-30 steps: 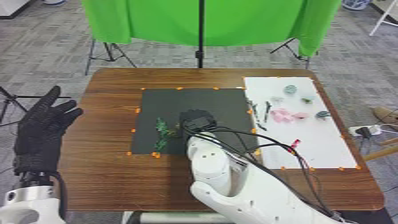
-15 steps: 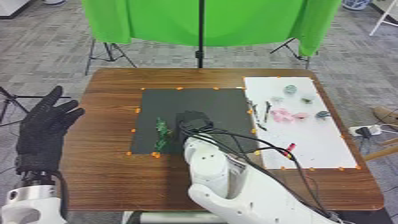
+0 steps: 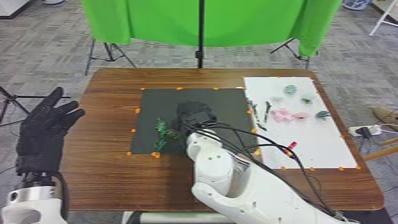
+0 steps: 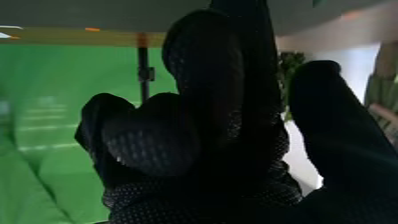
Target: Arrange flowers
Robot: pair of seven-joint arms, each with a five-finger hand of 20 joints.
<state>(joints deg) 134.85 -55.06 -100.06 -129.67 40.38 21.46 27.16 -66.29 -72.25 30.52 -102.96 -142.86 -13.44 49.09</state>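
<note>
The right robot hand [image 3: 195, 112] is over the dark mat [image 3: 173, 102], just beside the green sprig [image 3: 163, 134]; whether it grips anything, I cannot tell. A sideways sweep could nudge the sprig out of its place, and lowering without clearance might crush its leaves. The arm's loose cables [image 3: 269, 139] could drag the pink flowers [image 3: 282, 116] on the white sheet [image 3: 311, 150]. The left robot hand [image 3: 43, 127], spread beside the mat, poses little risk
</note>
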